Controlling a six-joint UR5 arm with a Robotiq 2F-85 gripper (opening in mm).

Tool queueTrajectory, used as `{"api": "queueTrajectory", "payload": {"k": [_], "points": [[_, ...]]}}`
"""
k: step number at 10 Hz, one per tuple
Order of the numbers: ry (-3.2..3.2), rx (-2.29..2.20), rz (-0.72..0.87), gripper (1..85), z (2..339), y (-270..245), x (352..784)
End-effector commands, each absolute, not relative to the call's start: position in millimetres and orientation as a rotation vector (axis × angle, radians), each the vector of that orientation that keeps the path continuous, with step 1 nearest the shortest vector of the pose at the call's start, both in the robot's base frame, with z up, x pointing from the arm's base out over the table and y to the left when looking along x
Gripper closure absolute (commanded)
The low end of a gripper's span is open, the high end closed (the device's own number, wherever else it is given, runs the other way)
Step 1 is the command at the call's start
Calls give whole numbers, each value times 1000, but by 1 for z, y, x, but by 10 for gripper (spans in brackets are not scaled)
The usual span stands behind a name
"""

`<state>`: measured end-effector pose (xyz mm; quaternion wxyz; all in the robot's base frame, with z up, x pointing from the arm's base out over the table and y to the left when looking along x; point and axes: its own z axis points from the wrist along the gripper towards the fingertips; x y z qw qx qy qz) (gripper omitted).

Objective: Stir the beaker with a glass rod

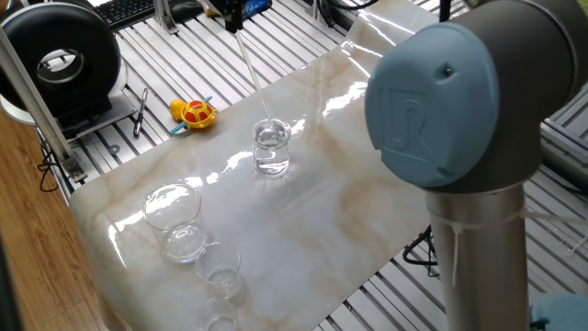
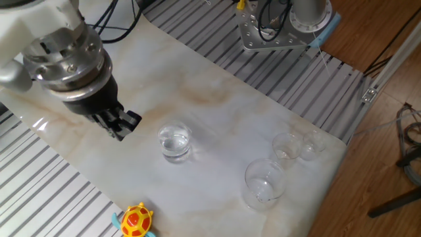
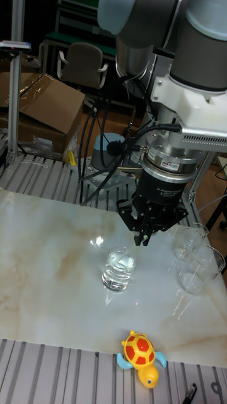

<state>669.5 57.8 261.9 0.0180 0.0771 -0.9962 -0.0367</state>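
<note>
The beaker (image 1: 272,147) stands upright near the middle of the marble tabletop (image 1: 303,221) with clear liquid in it. It also shows in the other fixed view as beaker (image 2: 174,141) and in the tall view as beaker (image 3: 118,268). The glass rod (image 1: 253,78) runs tilted from my gripper (image 1: 234,17) down into the beaker's mouth. My gripper (image 2: 122,125) hangs above and beside the beaker, shut on the rod's upper end. In the tall view the gripper (image 3: 142,238) points down well above the beaker's rim. The rod is too thin to make out there.
A yellow and red toy turtle (image 1: 193,112) lies near the table's edge. A wider rounded glass vessel (image 1: 172,207) and small glass cups (image 1: 220,267) stand together at one end. A black round device (image 1: 60,60) sits beyond the table. The arm's big joint (image 1: 450,101) blocks one side.
</note>
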Motion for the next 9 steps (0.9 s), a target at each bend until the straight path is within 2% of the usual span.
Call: {"api": "queueTrajectory", "payload": {"k": [1, 4, 6, 9], "points": [[-3099, 176, -195, 847, 269, 74, 660], [-3132, 240, -206, 847, 268, 85, 677], [-3123, 333, -144, 847, 263, 72, 683], [-3092, 319, -116, 847, 265, 55, 667]]}}
